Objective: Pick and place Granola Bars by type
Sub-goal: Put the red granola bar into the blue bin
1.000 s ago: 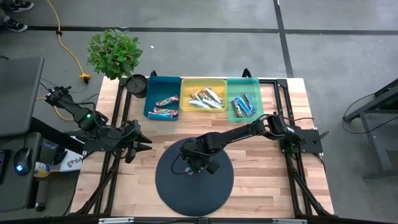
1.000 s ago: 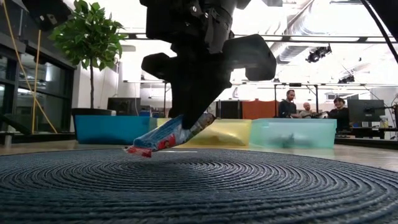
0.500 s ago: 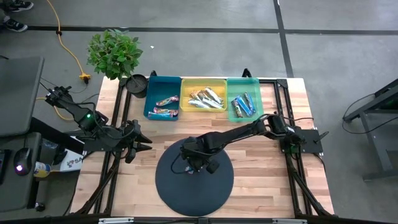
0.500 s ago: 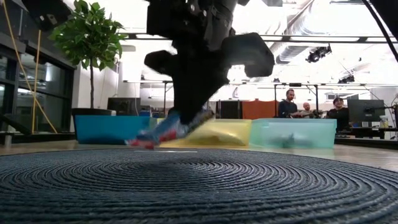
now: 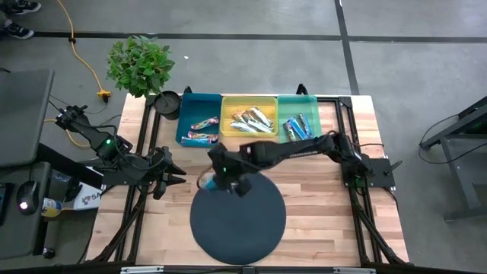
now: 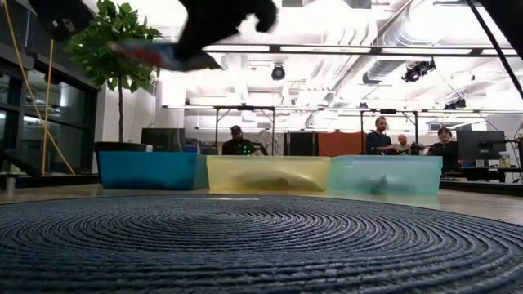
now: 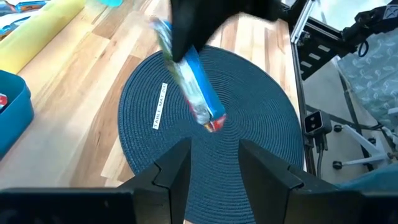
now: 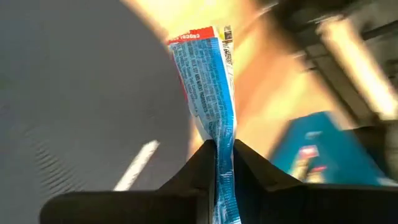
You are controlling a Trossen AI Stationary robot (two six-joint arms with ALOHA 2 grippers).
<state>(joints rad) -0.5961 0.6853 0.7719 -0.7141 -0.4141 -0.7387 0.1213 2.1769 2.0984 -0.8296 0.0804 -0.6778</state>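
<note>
1. Since the earlier frame the right gripper [image 5: 215,181] has risen off the round dark woven mat [image 5: 237,224] toward the blue plastic bin [image 5: 199,101].
2. Its fingers are clamped on a blue-wrapped red-ended granola bar [image 8: 208,81] — hanging above the mat's edge.
3. Left gripper [image 5: 169,172] — half-parted, empty, at the table's left edge.

Round mat [image 5: 237,221] (potted plant [image 5: 139,65] behind)
</note>
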